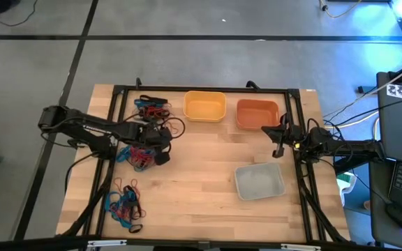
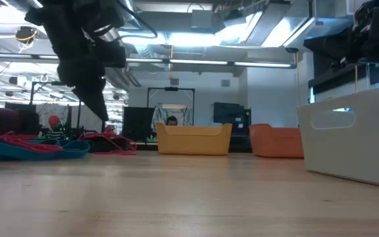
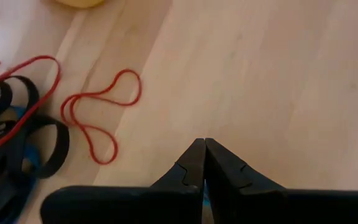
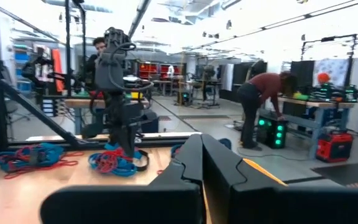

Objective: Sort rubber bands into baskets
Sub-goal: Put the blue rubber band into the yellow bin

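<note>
Left wrist view: left tool [image 3: 204, 144] clenched, apparently empty, above bare bench [image 3: 278, 74] beside a red rubber band [image 3: 101, 102]; descending clenched would likely miss it.

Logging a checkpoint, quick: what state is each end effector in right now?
Left end effector: shut, holding nothing visible, above the table beside a red rubber band.
Right end effector: shut, empty, waiting near the orange basket.

Left claw [image 3: 204, 149] shut, low over table; right claw [image 4: 202, 149] shut, raised.
</note>
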Action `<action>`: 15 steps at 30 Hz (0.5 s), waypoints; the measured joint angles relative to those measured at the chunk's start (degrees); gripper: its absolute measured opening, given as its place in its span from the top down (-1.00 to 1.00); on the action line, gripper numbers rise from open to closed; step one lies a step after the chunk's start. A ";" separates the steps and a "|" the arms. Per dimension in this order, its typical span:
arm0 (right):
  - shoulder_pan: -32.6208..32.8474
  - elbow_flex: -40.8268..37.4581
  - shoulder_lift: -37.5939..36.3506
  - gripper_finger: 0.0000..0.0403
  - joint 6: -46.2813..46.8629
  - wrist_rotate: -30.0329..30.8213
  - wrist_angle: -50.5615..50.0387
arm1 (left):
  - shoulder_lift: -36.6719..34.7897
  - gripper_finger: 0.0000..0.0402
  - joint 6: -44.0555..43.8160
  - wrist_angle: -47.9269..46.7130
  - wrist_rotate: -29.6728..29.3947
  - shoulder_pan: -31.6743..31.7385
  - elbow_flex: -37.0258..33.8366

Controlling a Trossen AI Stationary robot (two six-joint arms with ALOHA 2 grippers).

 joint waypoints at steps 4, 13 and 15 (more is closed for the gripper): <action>0.00 0.00 1.29 0.97 -1.32 0.17 -0.19 | -0.03 0.79 -4.81 -3.37 -0.11 1.24 -0.02; 0.00 0.02 5.51 0.97 -1.34 0.10 -0.12 | 0.23 0.27 -9.17 -8.42 1.47 2.37 -0.24; 0.02 0.02 5.97 0.97 -1.34 0.09 -0.08 | 0.65 0.22 -9.20 -8.14 1.47 2.30 -0.24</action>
